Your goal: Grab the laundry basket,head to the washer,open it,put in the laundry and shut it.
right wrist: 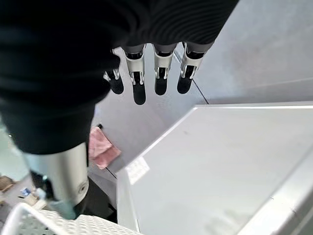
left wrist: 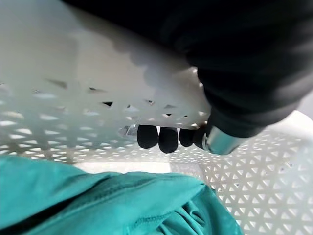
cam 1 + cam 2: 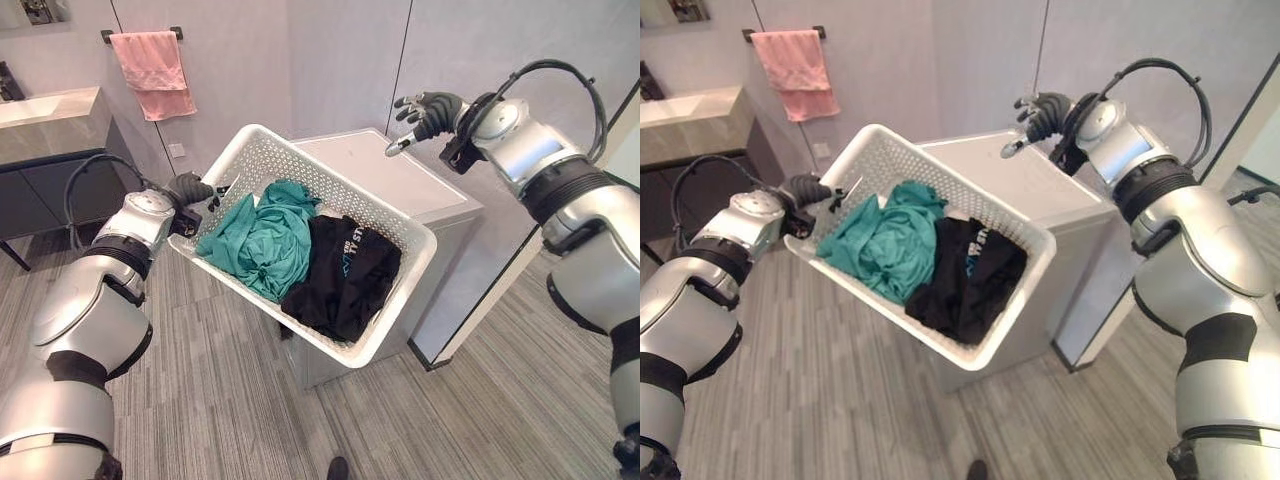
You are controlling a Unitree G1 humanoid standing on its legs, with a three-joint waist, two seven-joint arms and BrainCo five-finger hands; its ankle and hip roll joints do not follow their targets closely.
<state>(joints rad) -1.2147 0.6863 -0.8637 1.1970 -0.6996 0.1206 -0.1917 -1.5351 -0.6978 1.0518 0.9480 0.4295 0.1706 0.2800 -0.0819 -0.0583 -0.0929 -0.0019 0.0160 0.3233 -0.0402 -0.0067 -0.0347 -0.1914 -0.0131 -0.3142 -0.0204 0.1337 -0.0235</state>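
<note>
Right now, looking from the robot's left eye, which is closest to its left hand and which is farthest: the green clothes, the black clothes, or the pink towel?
Measured from the left hand, gripping the basket's rim:
1. Green clothes, in the basket's end right beside that hand.
2. Black clothes, in the basket's other end, past the green.
3. Pink towel, hanging on the wall rail well behind the basket.

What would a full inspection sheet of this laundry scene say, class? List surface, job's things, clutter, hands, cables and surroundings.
Surface: grey wood-look floor.
Job's things: white perforated laundry basket, tilted, held up in front of the washer, whose lid is closed; teal garment and black garment inside.
Clutter: nothing seen.
Hands: left hand curled over the basket's rim; right hand open, fingers relaxed, above the washer lid, holding nothing.
Cables: black ones looping along both arms.
Surroundings: pink towel on a wall rail; vanity counter at left.
</note>
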